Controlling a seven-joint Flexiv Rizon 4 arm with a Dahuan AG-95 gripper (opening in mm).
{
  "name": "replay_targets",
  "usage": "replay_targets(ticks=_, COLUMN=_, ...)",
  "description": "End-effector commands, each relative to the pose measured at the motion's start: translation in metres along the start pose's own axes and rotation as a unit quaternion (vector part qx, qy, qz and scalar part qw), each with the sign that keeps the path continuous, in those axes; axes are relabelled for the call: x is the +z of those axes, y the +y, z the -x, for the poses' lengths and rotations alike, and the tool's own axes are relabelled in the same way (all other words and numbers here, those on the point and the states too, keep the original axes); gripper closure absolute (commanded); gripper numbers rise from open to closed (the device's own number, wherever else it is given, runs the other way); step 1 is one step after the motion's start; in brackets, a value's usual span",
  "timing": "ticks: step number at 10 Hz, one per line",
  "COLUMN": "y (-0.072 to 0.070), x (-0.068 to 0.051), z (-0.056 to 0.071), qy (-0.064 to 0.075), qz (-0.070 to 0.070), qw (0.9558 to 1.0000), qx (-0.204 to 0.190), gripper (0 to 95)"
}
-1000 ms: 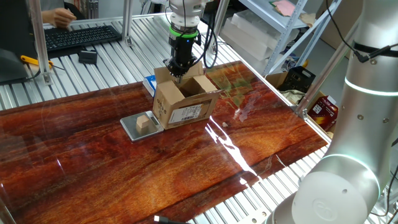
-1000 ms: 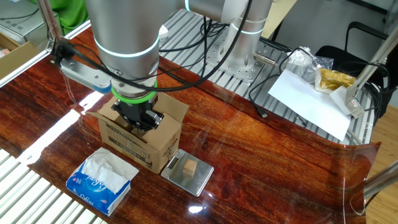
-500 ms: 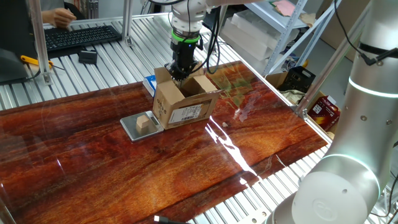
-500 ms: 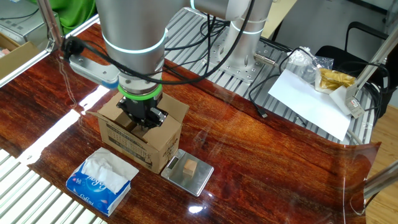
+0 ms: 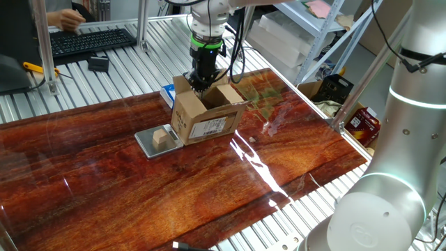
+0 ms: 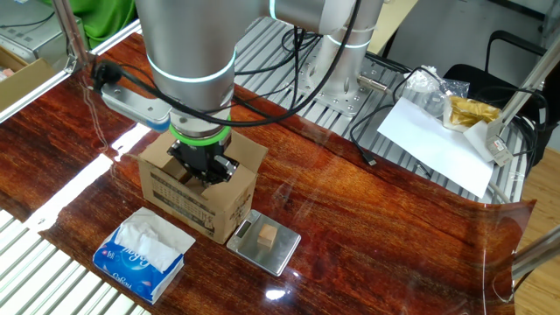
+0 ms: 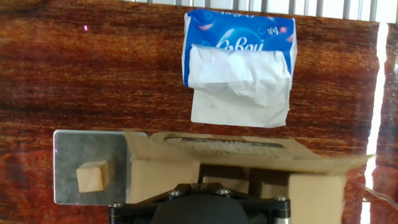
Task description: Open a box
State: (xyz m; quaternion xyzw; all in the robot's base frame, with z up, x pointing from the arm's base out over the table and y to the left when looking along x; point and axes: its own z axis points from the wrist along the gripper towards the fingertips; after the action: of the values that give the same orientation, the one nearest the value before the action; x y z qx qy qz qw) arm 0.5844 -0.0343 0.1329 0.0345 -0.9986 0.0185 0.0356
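The box [image 5: 205, 118] is a small brown carton with a white barcode label on its side, standing on the wooden table with its top flaps raised. My gripper [image 5: 197, 81] points straight down at the box's open top, beside the flap nearest the blue packet, and is shut with nothing visibly held. In the other fixed view the gripper [image 6: 207, 171] covers part of the box [image 6: 188, 199] opening. The hand view shows the shut gripper [image 7: 199, 186] just above the box [image 7: 163, 169] edge. I cannot tell whether the fingertips touch the cardboard.
A blue-and-white tissue packet [image 7: 239, 68] lies just beyond the box. A small metal scale [image 5: 148, 144] carrying a tan wooden cube [image 5: 161, 137] sits against the box's side. A keyboard [image 5: 90, 40] lies at the back left, and papers [image 6: 437, 131] beyond the table.
The hand has shifted slightly sideways over the box opening and tilted a little. The gripper stays shut, and the box and flaps have not visibly moved.
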Motion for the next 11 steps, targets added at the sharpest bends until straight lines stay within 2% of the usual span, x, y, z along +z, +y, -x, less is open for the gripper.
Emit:
replay_targets(ticks=1, y=0.002, x=0.002, z=-0.002, qy=0.002, qz=0.003, qw=1.0000, qx=0.004, gripper=95.0)
replay_targets(ticks=3, y=0.003, x=0.003, z=-0.003, qy=0.004, qz=0.039, qw=0.9988, qx=0.028, gripper=95.0)
replay_targets(ticks=4, y=0.003, x=0.003, z=-0.003, qy=0.004, qz=0.039, qw=0.9988, qx=0.027, gripper=95.0)
replay_targets(ticks=5, y=0.002, x=0.003, z=-0.002, qy=0.001, qz=0.005, qw=1.0000, qx=0.006, gripper=95.0)
replay_targets(ticks=6, y=-0.002, x=0.003, z=0.000, qy=-0.001, qz=-0.011, qw=0.9999, qx=-0.006, gripper=95.0)
replay_targets(ticks=11, y=-0.014, x=0.001, z=0.007, qy=-0.002, qz=-0.006, qw=0.9998, qx=-0.021, gripper=95.0)
